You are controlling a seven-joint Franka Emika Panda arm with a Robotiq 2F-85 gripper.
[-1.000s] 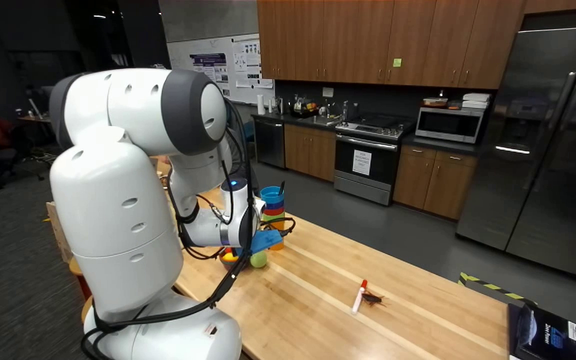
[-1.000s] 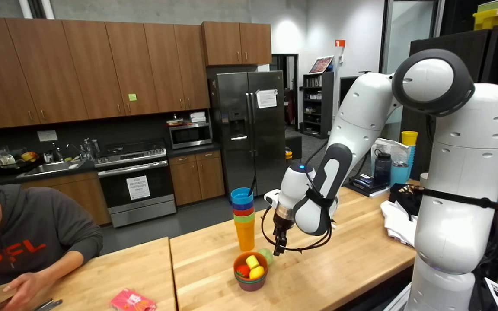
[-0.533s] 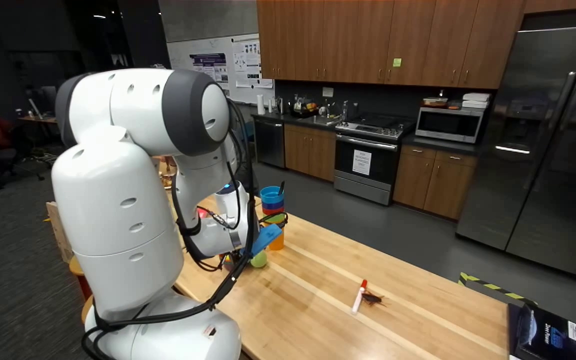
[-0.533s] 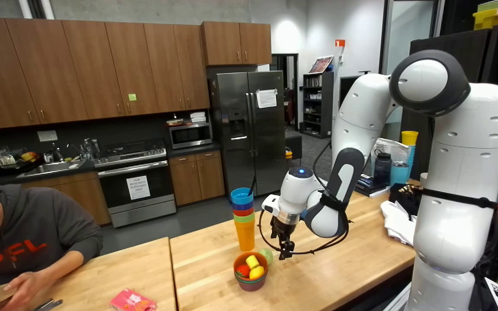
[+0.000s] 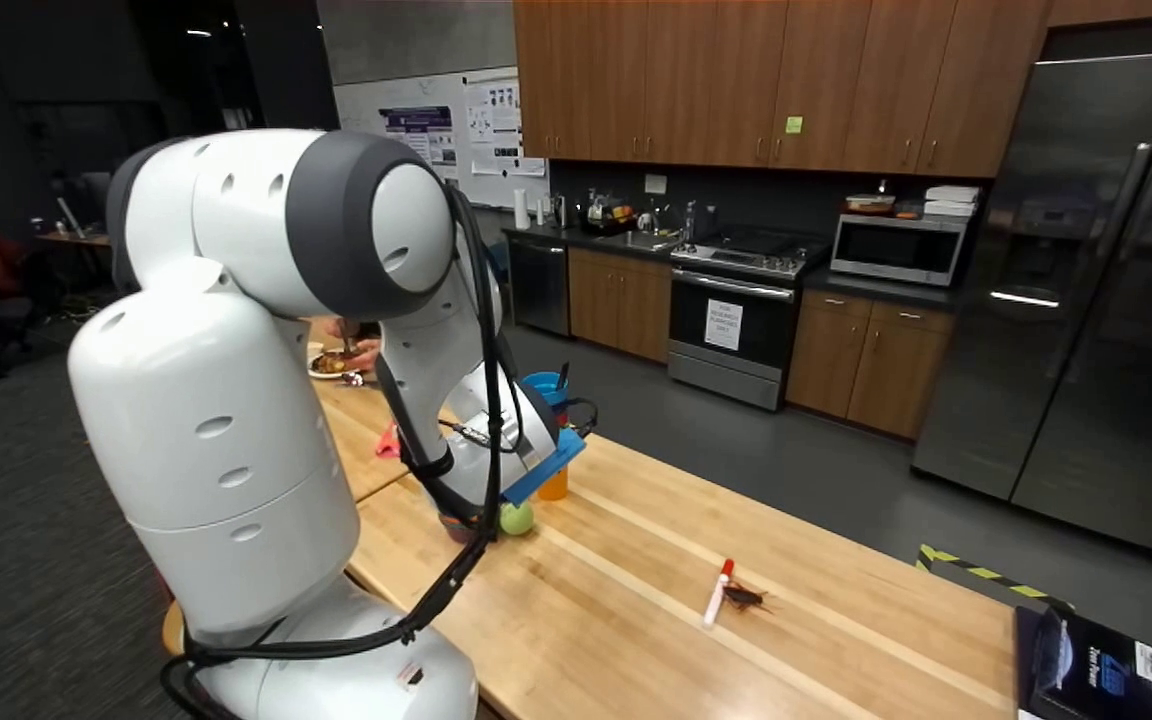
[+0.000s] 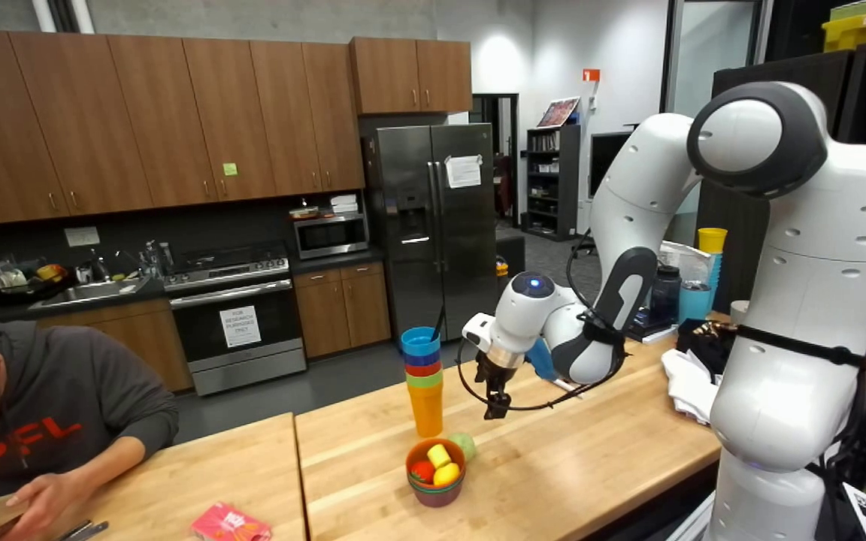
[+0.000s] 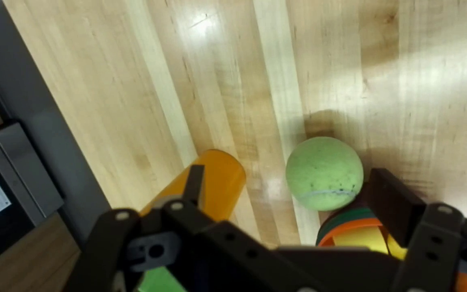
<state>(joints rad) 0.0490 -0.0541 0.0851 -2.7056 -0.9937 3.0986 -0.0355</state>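
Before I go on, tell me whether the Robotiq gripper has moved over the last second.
Yes. In an exterior view, the Robotiq gripper has moved up and slightly right in the picture, against the stack of colorful cups, which has stayed put.

Brown cabinets (image 6: pixel 155 113) hang above a black counter (image 6: pixel 335 261), near a dark refrigerator (image 6: pixel 422 274).

Fingers (image 7: pixel 395 207) spread wide, one between 7 and 8 o'clock, the other near 4; a scuffed green ball (image 7: pixel 324 173) shows between them, toward 3–4 o'clock, on the pale wood counter (image 7: pixel 233 81). Orange cup (image 7: pixel 222 182) between 6 and 7 o'clock, partly hidden by the nearer finger; bowl (image 7: pixel 349 225) with orange rim and yellow pieces (image 7: pixel 361 238) at 4 o'clock, just beside the ball, contact unclear. Grey floor (image 7: pixel 26 93) near 9 o'clock, past the counter's edge.
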